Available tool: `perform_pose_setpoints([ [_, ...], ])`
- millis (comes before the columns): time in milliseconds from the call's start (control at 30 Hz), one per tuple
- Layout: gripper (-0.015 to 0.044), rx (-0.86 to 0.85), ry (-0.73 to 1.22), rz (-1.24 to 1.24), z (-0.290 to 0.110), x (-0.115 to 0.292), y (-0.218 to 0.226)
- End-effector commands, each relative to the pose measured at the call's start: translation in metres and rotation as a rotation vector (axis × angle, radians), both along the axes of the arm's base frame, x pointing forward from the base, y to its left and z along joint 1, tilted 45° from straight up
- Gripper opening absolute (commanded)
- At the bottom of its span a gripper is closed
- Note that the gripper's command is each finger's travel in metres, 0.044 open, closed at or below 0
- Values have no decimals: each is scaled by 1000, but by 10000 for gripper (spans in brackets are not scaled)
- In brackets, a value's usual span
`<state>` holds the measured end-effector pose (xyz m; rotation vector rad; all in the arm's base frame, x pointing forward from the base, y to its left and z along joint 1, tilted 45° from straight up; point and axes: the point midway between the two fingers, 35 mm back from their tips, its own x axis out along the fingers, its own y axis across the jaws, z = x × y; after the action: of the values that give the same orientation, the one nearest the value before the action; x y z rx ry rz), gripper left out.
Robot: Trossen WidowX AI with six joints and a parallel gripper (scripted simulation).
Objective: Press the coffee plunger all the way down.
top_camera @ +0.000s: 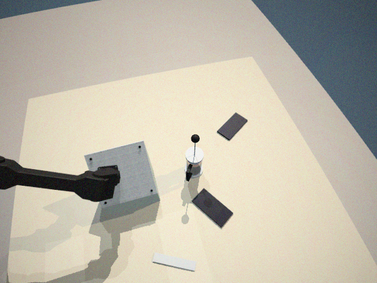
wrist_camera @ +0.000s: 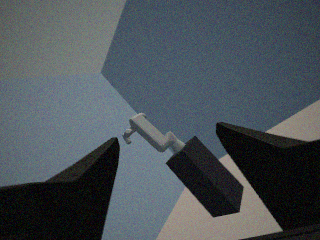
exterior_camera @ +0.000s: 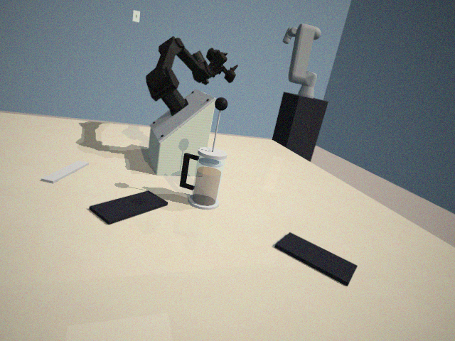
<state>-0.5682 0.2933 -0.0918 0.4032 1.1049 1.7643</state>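
Note:
The coffee press point(top_camera: 198, 155) point(exterior_camera: 208, 183) stands upright on the table, a clear cylinder with brown contents, a pale lid and a black handle point(top_camera: 189, 173) point(exterior_camera: 185, 170). Its plunger is up: a long thin rod point(top_camera: 194, 147) point(exterior_camera: 217, 130) rises from the lid to a round black knob point(top_camera: 195, 138) point(exterior_camera: 221, 104). My gripper point(exterior_camera: 232, 60) point(wrist_camera: 168, 134) is open and empty, raised higher than the knob and well behind it in the exterior view, apart from the press. The gripper is outside the top view. The press is not in the wrist view.
My arm stands on a grey sloped block point(top_camera: 134, 170) point(exterior_camera: 183, 154) beside the press. Dark flat slabs lie near the press, one point(top_camera: 212, 208) point(exterior_camera: 128, 207) on its handle side and another point(top_camera: 232, 126) point(exterior_camera: 316, 258) farther off. A white bar point(top_camera: 174, 261) point(exterior_camera: 66, 171) lies beyond.

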Motion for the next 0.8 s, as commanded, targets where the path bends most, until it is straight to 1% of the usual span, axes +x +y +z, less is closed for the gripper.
perform_pose_setpoints([
  [0, 426, 1, -4, -5, 1, 2, 2],
  [33, 440, 3, -13, -14, 3, 5, 8],
  [100, 440, 8, -44, -46, 9, 16, 25],
  [333, 440, 17, -201, -197, 39, 82, 101],
  [567, 440, -2, -390, -367, 73, 180, 169],
  [767, 440, -49, -547, -504, 100, 274, 206],
])
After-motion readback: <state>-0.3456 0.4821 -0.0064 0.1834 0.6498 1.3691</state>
